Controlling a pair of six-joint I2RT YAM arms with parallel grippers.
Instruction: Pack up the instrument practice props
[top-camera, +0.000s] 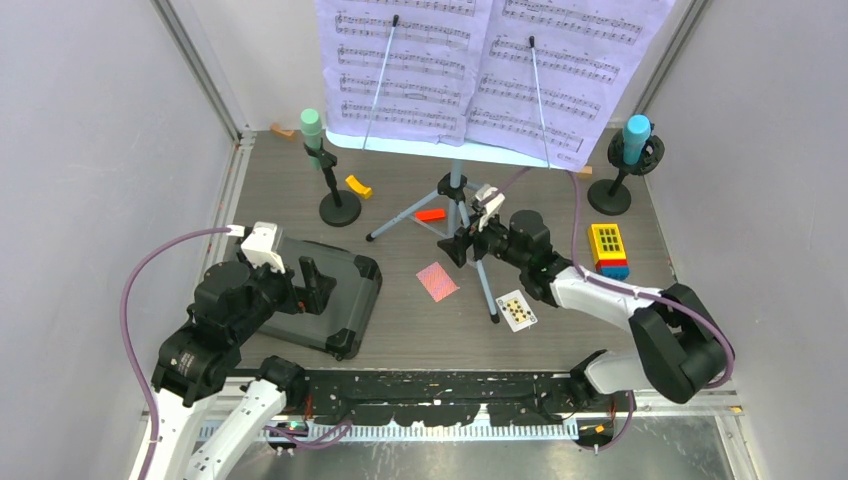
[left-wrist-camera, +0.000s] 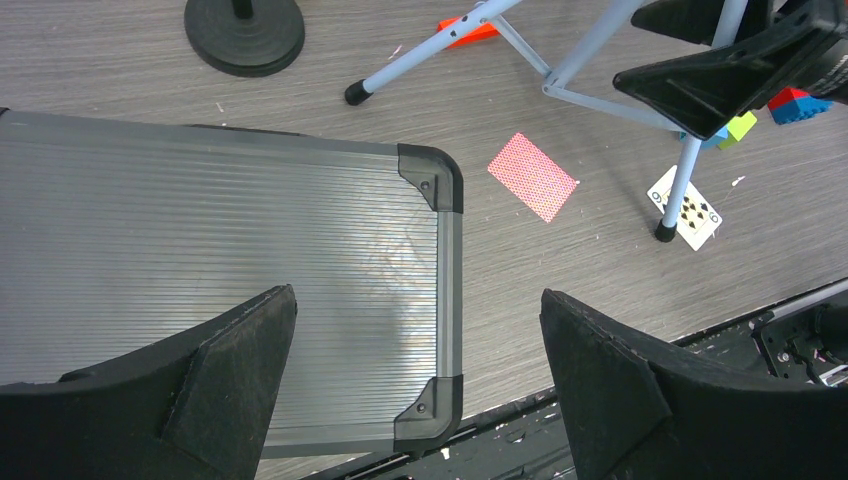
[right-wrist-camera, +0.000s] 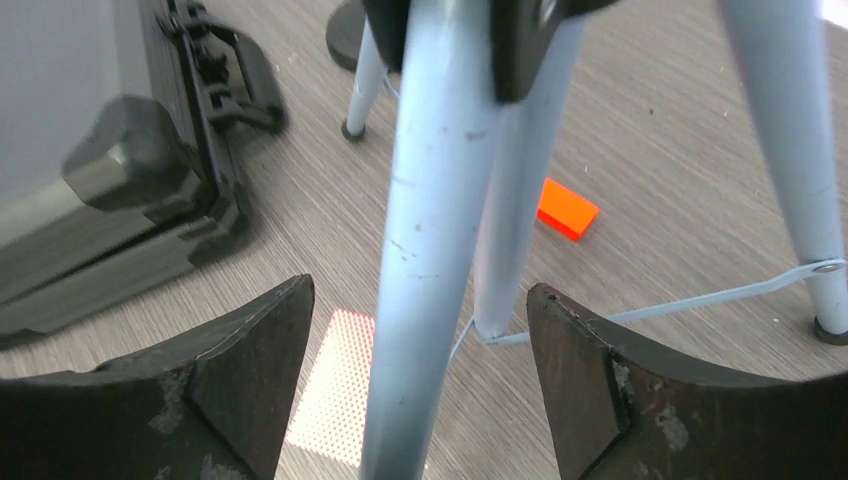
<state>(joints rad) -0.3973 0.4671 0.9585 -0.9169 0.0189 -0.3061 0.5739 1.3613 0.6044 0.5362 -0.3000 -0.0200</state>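
Note:
The pale blue music rack stands on tripod legs (top-camera: 455, 205) at the table's middle back, with two lilac sheet-music pages (top-camera: 480, 70) on it. The green microphone (top-camera: 311, 128) sits on a black round-based pole (top-camera: 339, 210) at the back left. The blue microphone (top-camera: 636, 138) sits on its pole (top-camera: 609, 197) at the back right. My right gripper (top-camera: 468, 243) is open, its jaws on either side of the near tripod leg (right-wrist-camera: 430, 200) without touching it. My left gripper (top-camera: 312, 283) is open and empty above the closed grey case (left-wrist-camera: 200, 230).
A red-backed playing card (top-camera: 437, 281) and a face-up card (top-camera: 516, 310) lie near the tripod's front foot. An orange block (top-camera: 431, 214), a yellow block (top-camera: 359, 186) and a yellow, red and blue block stack (top-camera: 607, 248) lie around. Grey walls enclose the table.

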